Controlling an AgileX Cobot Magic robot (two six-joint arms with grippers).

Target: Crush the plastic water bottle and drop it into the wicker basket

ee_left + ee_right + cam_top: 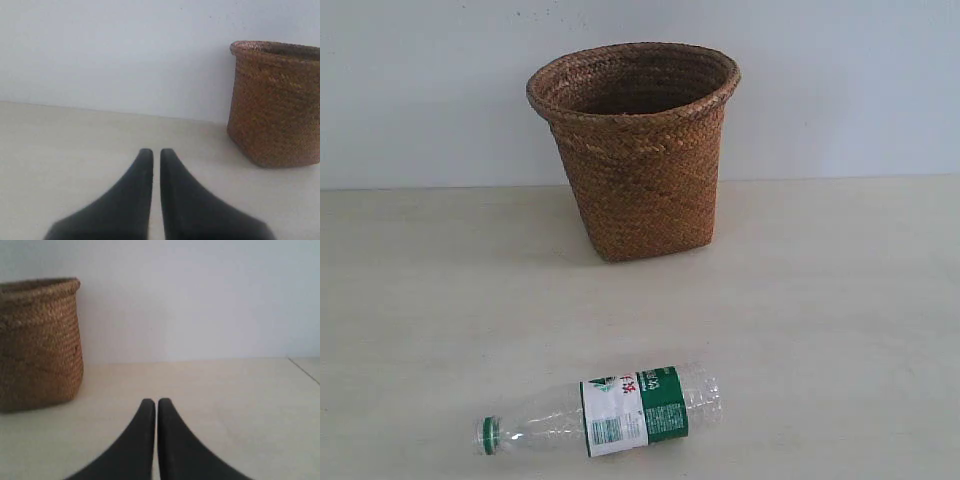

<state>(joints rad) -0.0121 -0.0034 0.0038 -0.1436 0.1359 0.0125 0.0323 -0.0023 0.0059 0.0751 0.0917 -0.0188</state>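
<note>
The plastic water bottle [605, 413] lies on its side near the front of the table, green cap to the left, its shape round and whole. Behind it stands the wicker basket [638, 150], upright with its mouth up. Neither arm shows in the exterior view. In the left wrist view my left gripper [156, 152] is shut with nothing between its black fingers, and the basket [275, 102] stands some way off. The right wrist view shows my right gripper [157, 402] shut and empty too, with the basket [40, 342] off to one side. The bottle is out of both wrist views.
A pale wooden table [840, 300] carries both things, with a white wall [420, 90] close behind the basket. A thin seam or table edge [303, 369] shows in the right wrist view.
</note>
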